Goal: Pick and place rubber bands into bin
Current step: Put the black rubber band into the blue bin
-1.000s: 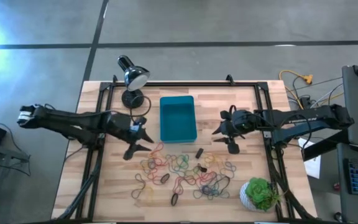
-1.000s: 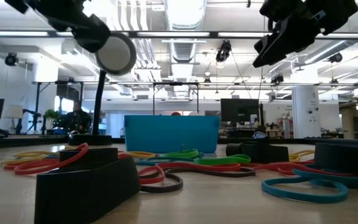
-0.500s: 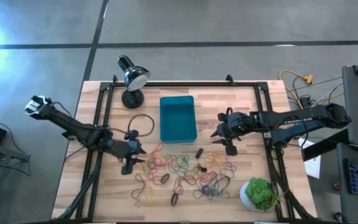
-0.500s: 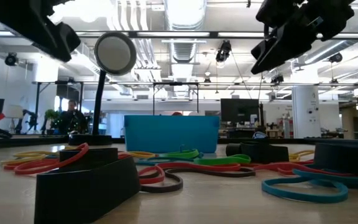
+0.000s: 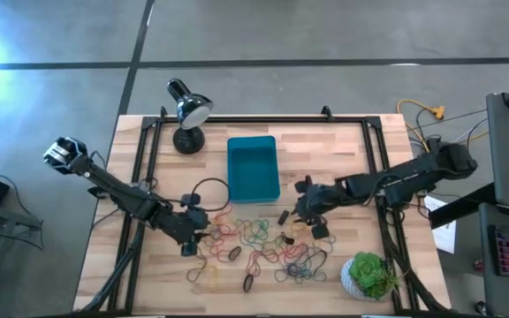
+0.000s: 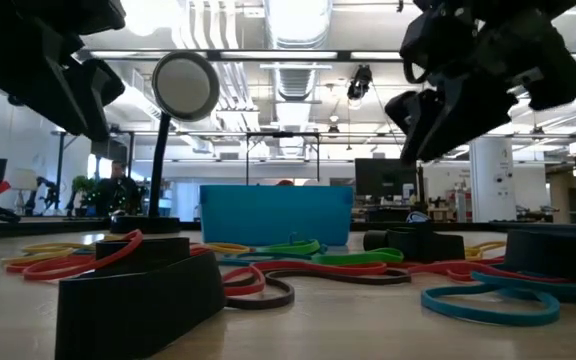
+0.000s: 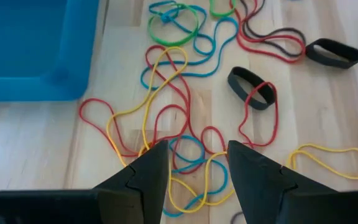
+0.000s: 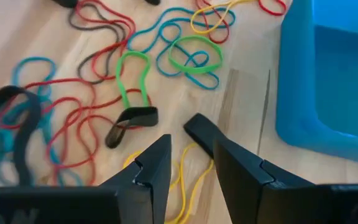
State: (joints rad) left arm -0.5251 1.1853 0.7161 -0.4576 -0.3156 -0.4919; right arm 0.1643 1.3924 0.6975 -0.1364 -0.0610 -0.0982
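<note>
Many rubber bands (image 5: 259, 243) in red, blue, yellow, green and black lie loose on the wooden table, near of the teal bin (image 5: 253, 168). My left gripper (image 5: 193, 234) hangs open above the pile's left end. In the left wrist view (image 7: 194, 155) its fingertips stand over red, yellow and blue bands (image 7: 166, 124). My right gripper (image 5: 306, 210) hangs open above the pile's right end. In the right wrist view (image 8: 188, 152) a black band (image 8: 132, 121) and yellow bands lie below its fingertips. The low view shows both grippers, left (image 6: 53, 70) and right (image 6: 468, 85), clear of the table.
A black desk lamp (image 5: 188, 110) stands at the far left beside the bin. A green plant in a white pot (image 5: 369, 274) stands at the near right corner. A black frame (image 5: 140, 177) runs along the table's sides.
My left gripper has gone toward the near edge and down, from beside the bin to above the pile's left end. My right gripper has gone left, toward the near edge and down, to above the pile's right end. The bands lie as before.
</note>
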